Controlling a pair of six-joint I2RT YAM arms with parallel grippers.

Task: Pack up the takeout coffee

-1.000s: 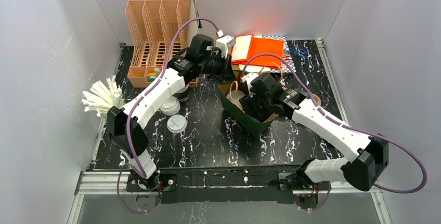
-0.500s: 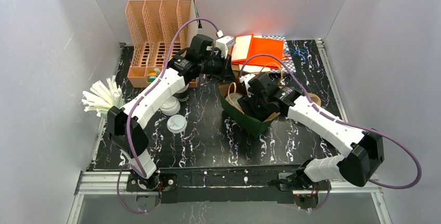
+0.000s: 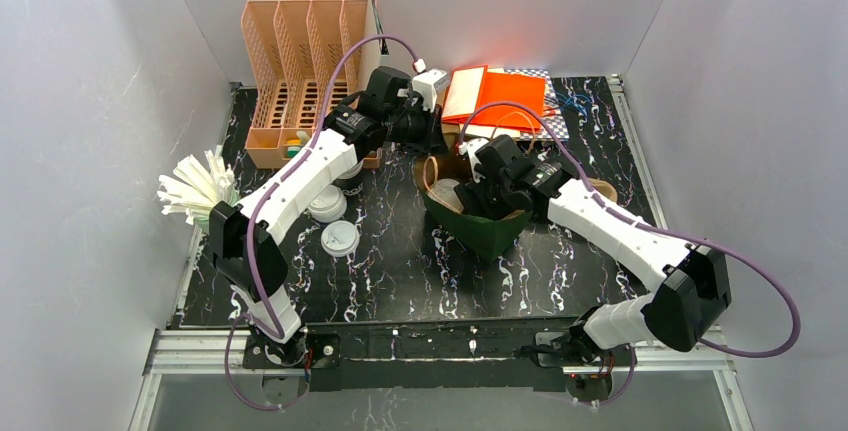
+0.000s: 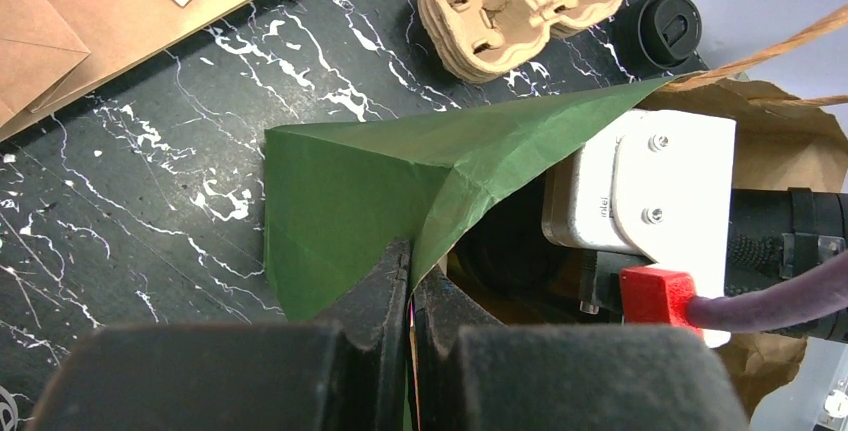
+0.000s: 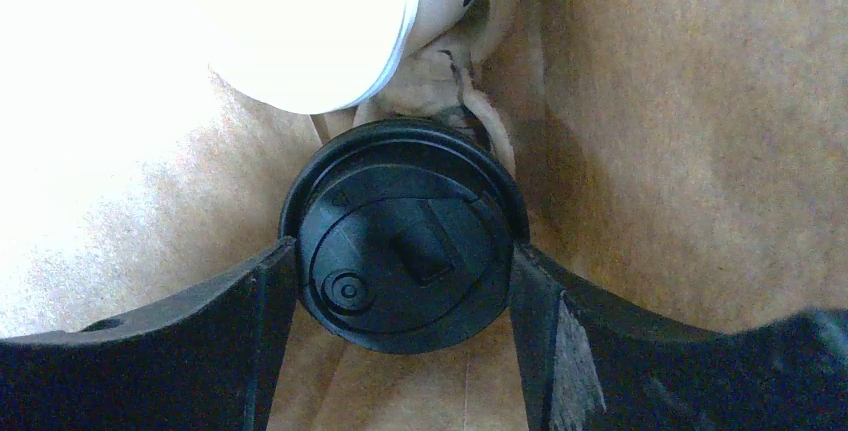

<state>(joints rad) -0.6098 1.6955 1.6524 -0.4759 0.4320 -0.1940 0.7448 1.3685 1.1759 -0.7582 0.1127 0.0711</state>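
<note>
Inside the green paper bag [image 3: 490,234], against its brown lining, your right gripper [image 5: 403,273] has the takeout coffee [image 5: 405,236].
- Right wrist view: only the cup's round black lid with its sip hole shows, seen from straight above. The cup body beneath is hidden.
- The two fingers [image 5: 255,321] are spread to the lid's width. One presses on each opposite side of the rim, with no gap visible at either contact.
- A white cup [image 5: 300,21] sits just beside the black lid, also in the bag. It is overexposed, so you cannot tell whether it touches the lid.

Left gripper [image 4: 411,261]:
- It is closed down on the bag's rim.
- A fold of the green paper is pinched between the fingers, which are nearly pressed together.
- The rim is drawn up into a peak at that corner.
- The mouth stands open, and the right arm's wrist reaches down into it.

Top view: the bag stands mid-table with the left arm at its far rim and the right arm coming in from the right.

On the black marbled table [image 4: 150,181] beyond the bag, in the left wrist view:
- a stack of pulp cup carriers [image 4: 515,1]
- a second black lid [image 4: 660,26] just beside the stack, and apart from it
</note>
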